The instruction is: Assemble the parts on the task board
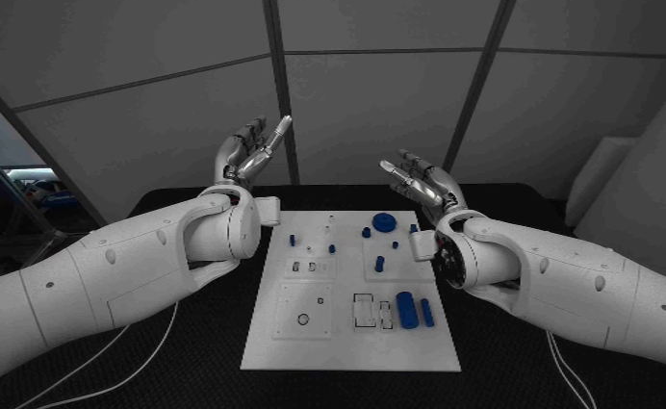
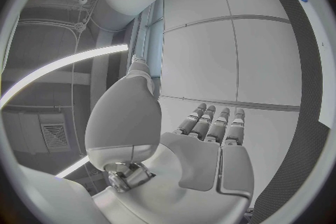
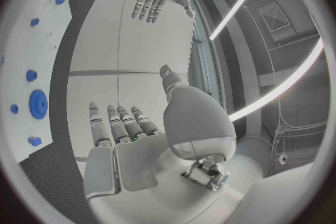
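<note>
lies flat in the middle of the black table [image 1: 166,351]: white task board [image 1: 347,351], long side running near to far. carries blue parts [image 1: 405,310] mostly on its right half. nearest on the right, a thick blue cylinder lying down, with a thinner blue rod [image 1: 426,312] just beside it on the right. farther back, a round blue disc [image 1: 383,222] near the far edge, with a small blue piece [image 1: 367,232] just to its left. between disc and cylinder, a small upright blue peg [image 1: 379,263]. on the left half, a few small blue pegs [image 1: 293,239] near the far left, then pale outlined recesses toward the near edge, one with a small ring mark [image 1: 304,319]. seen again from the right wrist as a white plate [image 3: 49,0] with the blue disc [image 3: 38,104] and several small blue bits around it.

raised off the table on either side of the board, touching none of it: left hand [image 1: 251,159] beyond the far left corner, fingers straight, close together and pointing up, holding nothing; palm bare in the left wrist view [image 2: 206,151]. right hand [image 1: 421,185] beyond the far right corner, fingers extended and tilted up toward the left, slightly spread, holding nothing; palm bare in the right wrist view [image 3: 133,140]. well apart from each other, with the board's far edge between them.

behind the table, grey wall panels [image 1: 374,111] split by dark seams. trailing over the near left of the table, a thin white cable [image 1: 132,346]; another white cable [image 1: 569,370] at the near right.
</note>
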{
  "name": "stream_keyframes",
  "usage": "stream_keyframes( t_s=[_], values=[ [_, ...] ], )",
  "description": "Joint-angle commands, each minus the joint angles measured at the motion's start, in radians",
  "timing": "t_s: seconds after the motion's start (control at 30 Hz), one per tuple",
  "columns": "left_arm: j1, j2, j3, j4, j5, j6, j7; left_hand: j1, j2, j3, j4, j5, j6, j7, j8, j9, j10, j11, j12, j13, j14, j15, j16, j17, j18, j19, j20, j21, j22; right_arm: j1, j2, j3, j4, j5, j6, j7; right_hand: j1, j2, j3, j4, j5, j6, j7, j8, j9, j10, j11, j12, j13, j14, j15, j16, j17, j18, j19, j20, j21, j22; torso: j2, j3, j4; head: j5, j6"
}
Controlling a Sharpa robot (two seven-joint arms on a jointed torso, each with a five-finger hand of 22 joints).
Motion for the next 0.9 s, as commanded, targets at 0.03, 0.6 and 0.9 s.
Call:
stream_keyframes(
  t_s=[0.03, 0.6, 0.9],
  values=[
    [0.001, 0.001, 0.001, -0.001, 0.009, 0.041, 0.04, 0.062, 0.009, 0.021, 0.012, 0.005, 0.057, 0.047, 0.015, 0.008, 0.061, 0.032, 0.016, 0.008, 0.053, 0.02, 0.018, 0.009, -0.01, 0.019, 0.024, 0.013, 0.006, 0.002, 0.007, 0.006, -0.011, -0.102, 0.122, -0.068, 0.173, 0.013, 0.027, -0.089, 0.009, 0.269, 0.12, 0.054, 0.03, 0.364, 0.06, 0.066, 0.029, 0.37, 0.044, 0.065, 0.029, 0.075, 0.282, 0.009, 0.098, 0.047, 0.0, 0.0, -0.0001, 0.0, 0.0],
    [-0.003, -0.1, 0.0, 0.075, -0.058, 0.143, 0.014, 0.255, 0.194, 0.254, -0.077, -0.005, 0.625, 0.092, 0.148, 0.065, 0.725, 0.064, 0.158, 0.049, 0.727, -0.041, 0.195, 0.067, 0.058, 0.604, 0.012, 0.249, 0.116, 0.053, -0.039, 0.008, -0.1, -0.741, 0.109, -0.101, 0.2, -0.014, 0.154, -0.188, 0.017, 0.765, 0.057, 0.074, 0.037, 0.856, -0.036, 0.042, 0.03, 0.872, -0.067, 0.093, 0.037, 0.123, 0.596, -0.06, 0.224, 0.059, 0.06, 0.0068, -0.0037, -0.005, -0.004],
    [-0.008, -0.149, 0.0, 0.139, -0.106, 0.18, -0.008, 0.255, 0.212, 0.245, -0.123, -0.006, 0.697, 0.072, 0.131, 0.048, 0.829, 0.034, 0.143, 0.038, 0.893, -0.085, 0.217, 0.075, 0.058, 0.744, -0.031, 0.305, 0.128, 0.102, -0.027, 0.008, -0.124, -1.029, 0.225, -0.243, 0.176, -0.062, 0.201, -0.203, 0.073, 0.825, 0.032, 0.064, 0.039, 0.941, -0.07, 0.032, 0.032, 1.024, -0.119, 0.12, 0.068, 0.12, 0.729, -0.122, 0.33, 0.104, 0.103, 0.0036, 0.0055, -0.016, 0.008]
  ],
)
